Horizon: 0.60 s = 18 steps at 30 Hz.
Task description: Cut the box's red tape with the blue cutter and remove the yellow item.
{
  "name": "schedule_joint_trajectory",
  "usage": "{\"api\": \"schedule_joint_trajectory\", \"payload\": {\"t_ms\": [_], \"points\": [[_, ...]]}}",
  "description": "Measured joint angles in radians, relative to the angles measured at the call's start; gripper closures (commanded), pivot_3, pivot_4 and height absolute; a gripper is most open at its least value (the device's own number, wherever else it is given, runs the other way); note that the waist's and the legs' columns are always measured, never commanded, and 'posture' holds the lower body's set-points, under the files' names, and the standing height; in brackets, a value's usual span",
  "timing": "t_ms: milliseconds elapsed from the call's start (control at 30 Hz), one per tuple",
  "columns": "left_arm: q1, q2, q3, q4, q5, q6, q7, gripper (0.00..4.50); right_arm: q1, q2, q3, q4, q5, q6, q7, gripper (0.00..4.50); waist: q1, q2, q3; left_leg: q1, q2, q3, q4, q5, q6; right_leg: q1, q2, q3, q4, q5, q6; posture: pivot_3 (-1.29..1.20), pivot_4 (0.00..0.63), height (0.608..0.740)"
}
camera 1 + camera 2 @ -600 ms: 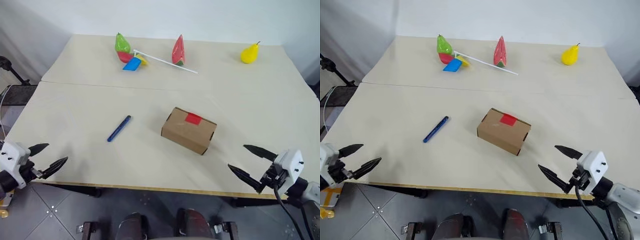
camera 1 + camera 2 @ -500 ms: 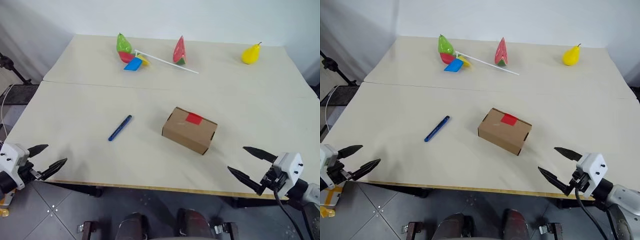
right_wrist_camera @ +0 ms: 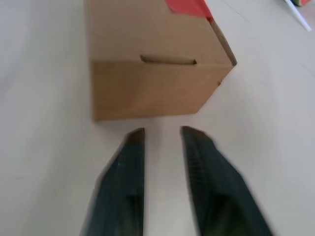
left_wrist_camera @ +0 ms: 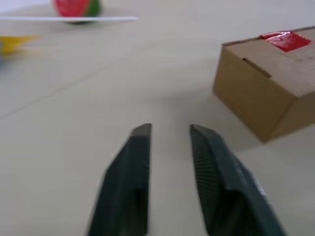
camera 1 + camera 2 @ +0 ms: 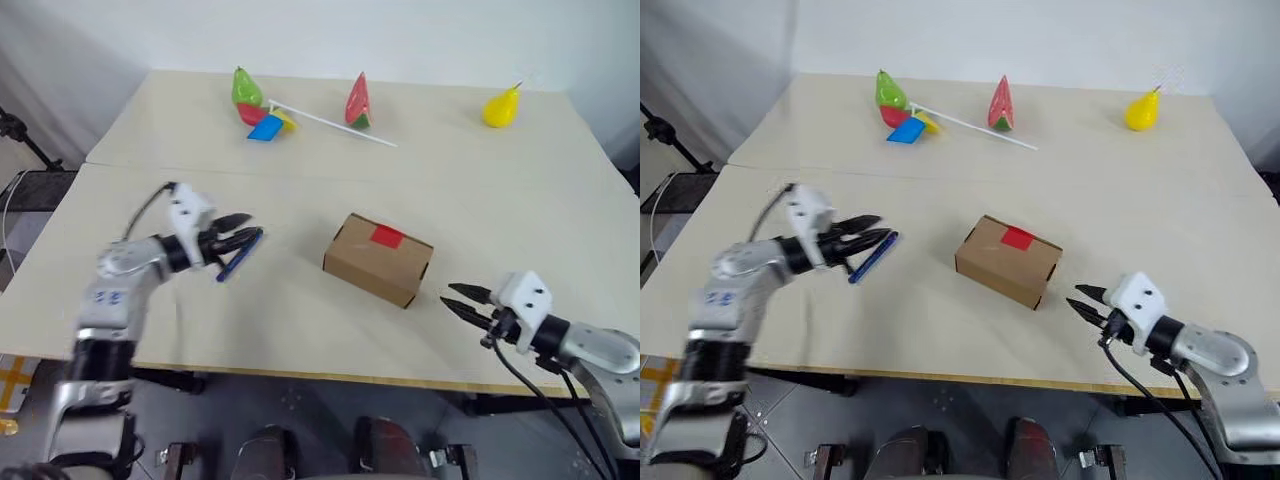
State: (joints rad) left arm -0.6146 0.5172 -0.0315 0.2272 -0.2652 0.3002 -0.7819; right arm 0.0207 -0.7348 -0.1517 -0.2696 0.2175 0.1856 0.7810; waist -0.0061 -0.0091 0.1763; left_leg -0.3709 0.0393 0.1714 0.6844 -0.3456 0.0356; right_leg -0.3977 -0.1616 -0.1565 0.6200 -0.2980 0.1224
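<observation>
Left pincer [image 5: 245, 231]: fingers narrowly apart, nothing between them, tips over the cutter [image 5: 238, 257], which lies flat on the bench [image 5: 150, 200] well to the left of the box [image 5: 378, 259]. Right pincer [image 5: 462, 301]: fingers nearly together, empty, low over the bench just off the box's right end, pointing at it. Box closed, tape [image 5: 387, 237] across its top seam. Beyond the box, at the far side of the bench: green pear [image 5: 243, 87], pinwheel [image 5: 266, 125], watermelon slice [image 5: 357, 101], yellow pear [image 5: 499, 108].
</observation>
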Motion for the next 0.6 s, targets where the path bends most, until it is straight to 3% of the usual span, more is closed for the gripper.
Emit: {"api": "schedule_joint_trajectory", "payload": {"t_ms": [33,67,200,367,467,600], "points": [[-0.028,-0.024,-0.033,0.038,0.027,-0.021,-0.001,4.4,-0.018,0.008,0.015,0.014,-0.021,-0.002,-0.016,4.5,0.0,0.0,0.0,0.0,0.0,0.0,0.0,0.0,0.0,0.0,0.0,0.0,0.0,0.0,0.0,0.0,0.15,0.74],[-0.048,-0.042,-0.053,0.067,0.045,-0.036,0.0,4.46,-0.032,0.016,0.028,0.02,-0.032,-0.002,-0.026,4.5,0.0,0.0,0.0,0.0,0.0,0.0,0.0,0.0,0.0,0.0,0.001,-0.001,0.0,0.0,0.0,0.0,0.15,0.74],[-0.125,-0.1,-0.106,0.185,0.107,-0.084,-0.004,4.46,-0.068,0.05,0.07,0.021,-0.062,0.022,-0.069,4.5,0.003,-0.001,0.0,-0.001,0.0,-0.001,0.0,0.0,0.0,0.0,0.001,0.0,-0.001,0.0,0.001,0.0,0.15,0.74],[-0.138,-0.144,-0.149,0.194,0.132,-0.081,-0.037,4.46,-0.126,0.085,0.104,0.06,-0.143,0.043,-0.171,4.5,0.004,-0.001,0.0,-0.002,0.0,-0.002,0.0,0.001,0.0,0.0,0.001,0.0,-0.001,0.0,0.001,0.0,0.15,0.74],[-0.134,-0.083,-0.193,0.174,0.186,-0.078,-0.078,4.46,-0.173,0.085,0.101,0.137,-0.206,0.033,-0.244,4.5,-0.001,-0.001,0.001,-0.001,0.001,-0.001,0.0,0.001,-0.001,0.0,0.001,0.0,-0.001,0.0,0.001,0.0,0.15,0.74],[-0.128,0.099,-0.223,0.072,0.212,0.085,-0.213,4.46,-0.267,0.092,0.1,0.307,-0.236,-0.009,-0.286,4.5,-0.023,0.0,0.001,-0.001,0.004,-0.001,0.0,0.002,-0.003,-0.001,0.003,0.0,0.0,-0.001,0.001,0.0,0.15,0.74]]}}
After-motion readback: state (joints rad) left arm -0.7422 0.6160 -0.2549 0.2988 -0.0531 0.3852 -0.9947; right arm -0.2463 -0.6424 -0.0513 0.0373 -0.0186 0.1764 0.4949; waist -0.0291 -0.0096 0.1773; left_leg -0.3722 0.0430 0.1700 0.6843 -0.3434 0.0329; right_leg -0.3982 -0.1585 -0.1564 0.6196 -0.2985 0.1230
